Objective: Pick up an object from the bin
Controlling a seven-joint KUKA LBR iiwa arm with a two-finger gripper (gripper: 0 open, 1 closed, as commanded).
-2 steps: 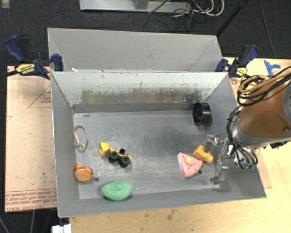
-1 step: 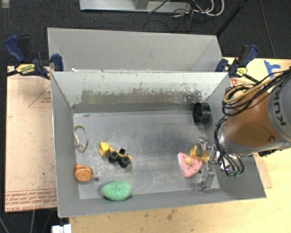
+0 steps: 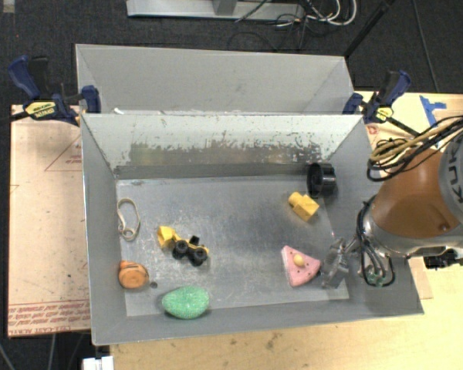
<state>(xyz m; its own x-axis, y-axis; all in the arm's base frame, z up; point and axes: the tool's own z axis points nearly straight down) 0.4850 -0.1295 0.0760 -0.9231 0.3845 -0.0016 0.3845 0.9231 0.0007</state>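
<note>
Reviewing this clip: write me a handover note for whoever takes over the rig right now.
Gripper: low in the right front of the bin, just right of the pink wedge; nothing seen held.
Back right: yellow block, black round piece.
Left: yellow-and-black toy, metal loop, brown disc, green lump.
Done: nothing lifted.
Left: grasp one thing and lift it.

Bin (image 3: pixel 216 83) floor, left side: wire loop (image 3: pixel 128 218), round disc (image 3: pixel 133 274) below it, toy vehicle (image 3: pixel 182 246) right of both, oval lump (image 3: pixel 186 301) lowest. Right side: cap (image 3: pixel 321 179) uppermost, small block (image 3: pixel 303 205) just below-left of it, wedge (image 3: pixel 299 266) lower right, gripper (image 3: pixel 338 264) just right of wedge.
</note>
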